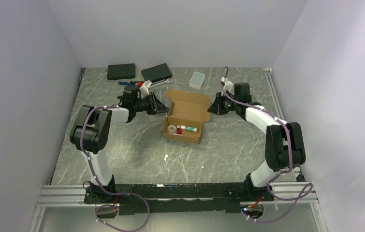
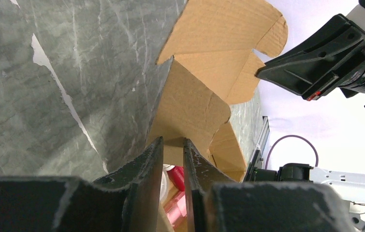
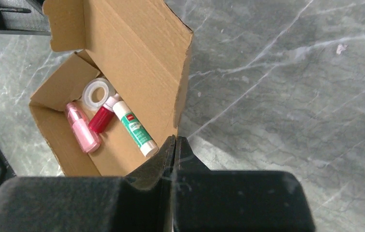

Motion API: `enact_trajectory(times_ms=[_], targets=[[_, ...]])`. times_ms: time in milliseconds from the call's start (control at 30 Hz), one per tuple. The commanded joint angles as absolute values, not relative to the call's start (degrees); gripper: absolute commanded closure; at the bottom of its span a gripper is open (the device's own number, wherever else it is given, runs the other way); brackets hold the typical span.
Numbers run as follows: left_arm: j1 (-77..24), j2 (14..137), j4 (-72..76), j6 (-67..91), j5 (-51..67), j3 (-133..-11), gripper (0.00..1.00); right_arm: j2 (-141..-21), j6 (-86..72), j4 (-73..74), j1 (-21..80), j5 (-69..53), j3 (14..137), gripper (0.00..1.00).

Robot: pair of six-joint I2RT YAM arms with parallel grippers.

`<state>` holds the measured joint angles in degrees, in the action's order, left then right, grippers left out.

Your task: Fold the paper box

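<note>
The paper box (image 1: 182, 128) is a brown cardboard mailer standing mid-table, its lid open and upright at the back. Inside lie a tape roll (image 3: 95, 92), a green glue stick (image 3: 134, 128) and a pink tube (image 3: 81, 128). My left gripper (image 1: 160, 106) is at the box's left side. In the left wrist view its fingers (image 2: 173, 142) stand a narrow gap apart, with a cardboard flap (image 2: 190, 106) just past the tips. My right gripper (image 1: 213, 107) is at the box's right side. Its fingers (image 3: 176, 139) are pressed together, tips touching the lid's right edge (image 3: 182, 87).
Two flat black boxes (image 1: 121, 71) (image 1: 156, 72) and a translucent white case (image 1: 197, 79) lie at the back. Small red and white tools (image 1: 144, 84) lie behind the left gripper. A white scrap (image 1: 166, 157) lies in front of the box. Walls close in both sides.
</note>
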<state>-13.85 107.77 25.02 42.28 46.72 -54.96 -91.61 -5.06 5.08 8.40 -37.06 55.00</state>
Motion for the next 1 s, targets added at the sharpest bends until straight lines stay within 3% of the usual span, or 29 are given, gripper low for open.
enact_trajectory(times_ms=[0, 967], targets=[[-14.37, 107.13, 26.22, 42.57, 47.70, -55.11, 0.73, -87.83, -1.75, 0.27, 9.99, -31.93, 55.72, 1.00], [-15.40, 104.58, 25.77, 41.11, 46.51, -52.51, 0.71, -77.06, 0.75, -16.20, 19.00, -15.65, 41.41, 1.00]])
